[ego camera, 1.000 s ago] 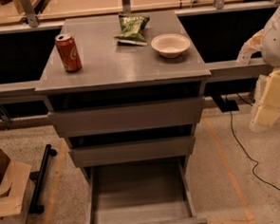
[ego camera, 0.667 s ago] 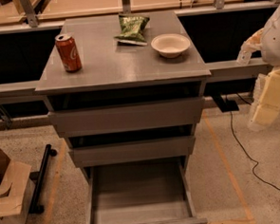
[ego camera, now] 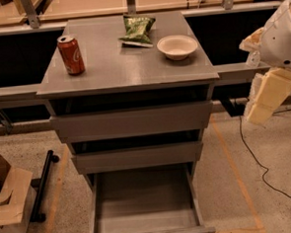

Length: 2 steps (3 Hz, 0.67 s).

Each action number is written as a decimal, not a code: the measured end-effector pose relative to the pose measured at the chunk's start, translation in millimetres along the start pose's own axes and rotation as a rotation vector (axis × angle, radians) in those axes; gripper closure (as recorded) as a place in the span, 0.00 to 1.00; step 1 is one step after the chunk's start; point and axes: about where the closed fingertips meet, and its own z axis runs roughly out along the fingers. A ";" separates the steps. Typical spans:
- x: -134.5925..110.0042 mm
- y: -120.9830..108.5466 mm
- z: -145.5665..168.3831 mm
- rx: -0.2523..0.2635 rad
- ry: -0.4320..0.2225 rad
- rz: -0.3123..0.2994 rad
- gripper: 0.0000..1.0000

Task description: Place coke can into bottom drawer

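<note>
The red coke can (ego camera: 71,55) stands upright on the left side of the grey cabinet top (ego camera: 113,71). The bottom drawer (ego camera: 143,205) is pulled out, and its grey inside shows nothing in it. The two narrower drawers above it are pushed in or nearly so. My gripper (ego camera: 263,101) hangs at the right edge of the view, beside the cabinet's right side and higher than the cabinet top. It is far from the can and holds nothing that I can see.
A green chip bag (ego camera: 137,30) and a white bowl (ego camera: 177,46) lie on the back right of the cabinet top. A cardboard box (ego camera: 7,201) and a black bar (ego camera: 43,184) are on the floor at the left. A black cable (ego camera: 256,156) runs across the floor at the right.
My gripper has shifted slightly to the left, towards the cabinet. The can, bag, bowl and drawers have not moved.
</note>
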 end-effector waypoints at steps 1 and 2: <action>-24.9 -10.0 19.1 0.001 -0.062 -0.016 0.00; -78.3 -36.8 61.3 -0.023 -0.207 -0.069 0.00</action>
